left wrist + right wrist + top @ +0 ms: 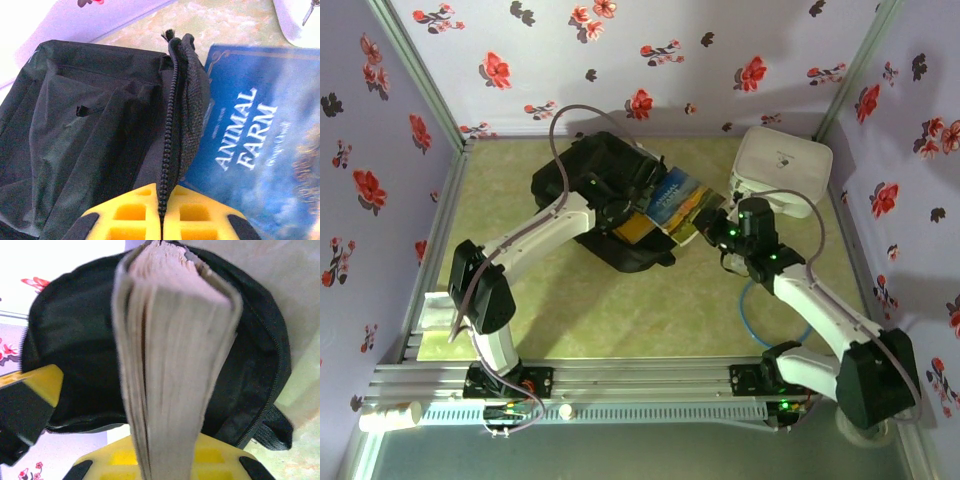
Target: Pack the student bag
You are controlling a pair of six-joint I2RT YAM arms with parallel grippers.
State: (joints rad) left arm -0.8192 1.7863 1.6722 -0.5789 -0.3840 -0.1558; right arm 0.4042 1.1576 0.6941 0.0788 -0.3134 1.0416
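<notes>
The student bag is a black backpack lying at the middle of the green table, with its opening facing right. My left gripper is shut on the bag's zipper edge, and the yellow fingers pinch the zip teeth between them. A blue "Animal Farm" book sits at the bag's mouth, its cover close up in the left wrist view. My right gripper is shut on the book. Its page edges point into the dark opening of the bag.
A white rounded zip case lies at the back right, just behind the right arm. A blue cable loops on the table near the right arm. Floral walls close in the left, back and right sides.
</notes>
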